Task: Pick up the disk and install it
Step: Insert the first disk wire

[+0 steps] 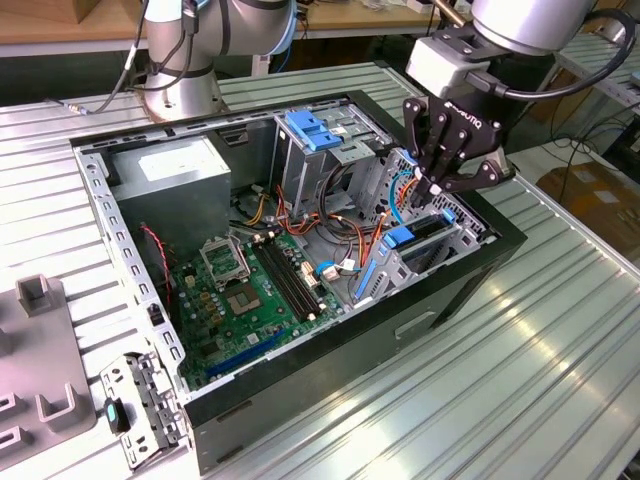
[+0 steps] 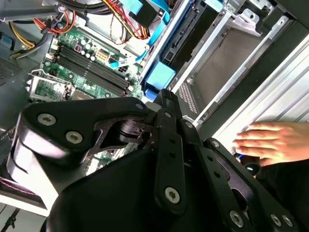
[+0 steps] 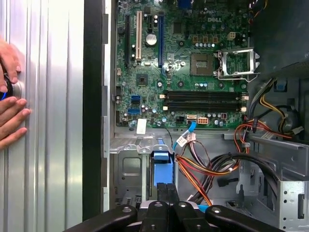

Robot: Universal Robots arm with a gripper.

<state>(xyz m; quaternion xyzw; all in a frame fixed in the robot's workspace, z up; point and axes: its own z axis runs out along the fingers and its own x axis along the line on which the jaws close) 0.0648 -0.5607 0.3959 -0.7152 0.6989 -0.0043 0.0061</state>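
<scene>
The disk [image 1: 426, 231] sits edge-on in the metal drive cage [image 1: 455, 245] at the end of the open computer case on the exterior view's right. It shows as a dark slab with blue rails. Its blue front tab [image 3: 161, 163] faces the motherboard and appears in both wrist views [image 2: 159, 77]. My gripper [image 1: 432, 188] hangs just above the cage, pointing down at the disk. The black fingers [image 3: 162, 194] lie together, shut, with nothing visible between them. Their tips are close over the blue tab.
A person's hand [image 3: 9, 111] rests on the ribbed table beside the case and also shows in the second wrist view [image 2: 270, 142]. Inside the case are the motherboard [image 1: 250, 290], a grey power supply [image 1: 170, 175], a blue bracket [image 1: 315, 130] and loose cables [image 1: 340, 215]. A second arm's base [image 1: 180, 70] stands behind.
</scene>
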